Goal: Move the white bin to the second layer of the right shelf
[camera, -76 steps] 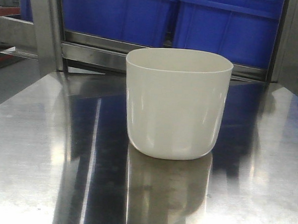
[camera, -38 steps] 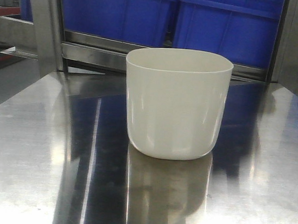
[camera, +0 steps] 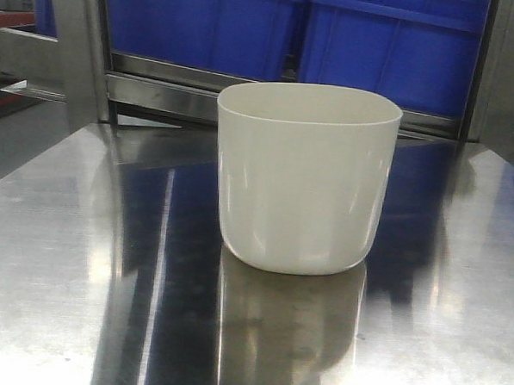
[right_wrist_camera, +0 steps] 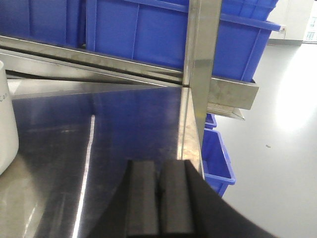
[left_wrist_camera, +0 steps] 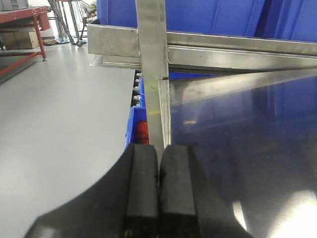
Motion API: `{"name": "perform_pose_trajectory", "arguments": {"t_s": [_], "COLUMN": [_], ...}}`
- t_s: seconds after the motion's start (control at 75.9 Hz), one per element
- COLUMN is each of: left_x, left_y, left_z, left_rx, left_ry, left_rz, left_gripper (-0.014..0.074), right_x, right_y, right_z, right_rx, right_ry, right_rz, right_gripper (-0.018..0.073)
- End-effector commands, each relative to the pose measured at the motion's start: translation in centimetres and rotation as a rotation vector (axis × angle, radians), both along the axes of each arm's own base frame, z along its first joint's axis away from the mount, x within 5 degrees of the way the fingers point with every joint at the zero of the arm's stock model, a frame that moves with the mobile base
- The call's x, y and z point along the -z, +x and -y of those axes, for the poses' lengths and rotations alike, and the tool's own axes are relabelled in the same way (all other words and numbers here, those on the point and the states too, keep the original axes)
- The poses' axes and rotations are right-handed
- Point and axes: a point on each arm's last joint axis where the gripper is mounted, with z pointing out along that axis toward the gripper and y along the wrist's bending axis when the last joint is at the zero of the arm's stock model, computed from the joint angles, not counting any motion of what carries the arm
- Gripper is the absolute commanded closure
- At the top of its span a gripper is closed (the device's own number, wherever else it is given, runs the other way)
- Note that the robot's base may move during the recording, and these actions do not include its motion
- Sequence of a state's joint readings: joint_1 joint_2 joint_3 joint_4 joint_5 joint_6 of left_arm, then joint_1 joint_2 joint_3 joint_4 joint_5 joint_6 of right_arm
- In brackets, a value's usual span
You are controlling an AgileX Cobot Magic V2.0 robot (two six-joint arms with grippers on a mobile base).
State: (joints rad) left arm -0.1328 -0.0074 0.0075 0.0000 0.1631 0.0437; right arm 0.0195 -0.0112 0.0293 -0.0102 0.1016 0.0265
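White bin [camera: 305, 178]: one, cream and glossy, upright and unheld at the centre of the front view; a strip of its wall also shows at the left edge of the right wrist view. Hazard: smooth tapering walls with no handles, so a light or uneven squeeze would likely let it slip or tip. Steel tabletop [camera: 63, 277]: mirror-bright, fills the lower half of the front view and carries the bin. Hazard: a one-sided nudge would probably send the bin sliding instead of seating it between the fingers. Left gripper [left_wrist_camera: 158, 193]: bottom centre of its own view, black fingers pressed together on nothing, at the table's left edge with the bin out of that view. Right gripper [right_wrist_camera: 159, 198]: bottom centre of its view, likewise closed and empty, well apart from the bin. Hazard: approaching with fingers closed would only shove the bin. Left post [left_wrist_camera: 151, 74] and right post [right_wrist_camera: 200, 64]: steel uprights just beyond each gripper. Hazard: an arm swinging inward or upward could strike one. Steel rail [camera: 159, 88]: behind the bin. Blue crates [camera: 385, 53]: across the top of the front view, farthest back. Hazard: a bin lifted too far forward could knock them. Second layer of the right shelf: cannot be made out in any view.
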Motion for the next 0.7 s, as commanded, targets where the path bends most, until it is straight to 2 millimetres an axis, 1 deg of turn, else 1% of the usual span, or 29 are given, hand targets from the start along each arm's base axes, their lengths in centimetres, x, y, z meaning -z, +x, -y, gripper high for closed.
{"name": "perform_pose_trajectory", "arguments": {"t_s": [0.0, 0.158, 0.25, 0.316, 0.448, 0.659, 0.685], "left_x": [0.4, 0.4, 0.4, 0.4, 0.4, 0.4, 0.4], "left_y": [0.1, 0.1, 0.1, 0.1, 0.1, 0.1, 0.1], "left_z": [0.0, 0.0, 0.0, 0.0, 0.0, 0.0, 0.0], "left_rx": [0.003, 0.003, 0.003, 0.003, 0.003, 0.003, 0.003], "left_ry": [-0.014, -0.014, -0.014, -0.014, -0.014, -0.014, -0.014], "left_rz": [0.062, 0.062, 0.062, 0.062, 0.062, 0.062, 0.062], "left_gripper": [0.0512, 0.0512, 0.0512, 0.0512, 0.0512, 0.0512, 0.0512], "right_x": [-1.4, -1.6, -2.5, -3.7, -5.6, -7.6, -7.8], "right_y": [-0.2, -0.1, 0.1, 0.5, 1.7, 4.9, 5.5], "right_z": [0.0, 0.0, 0.0, 0.0, 0.0, 0.1, 0.0], "right_rx": [0.0, 0.001, 0.001, 0.001, 0.002, 0.007, 0.004], "right_ry": [-0.011, -0.011, -0.012, -0.012, -0.015, -0.067, -0.072], "right_rz": [0.119, 0.087, 0.045, 0.031, -0.046, -0.293, -0.325], "right_gripper": [0.0534, 0.0534, 0.0534, 0.0534, 0.0534, 0.0534, 0.0534]}}
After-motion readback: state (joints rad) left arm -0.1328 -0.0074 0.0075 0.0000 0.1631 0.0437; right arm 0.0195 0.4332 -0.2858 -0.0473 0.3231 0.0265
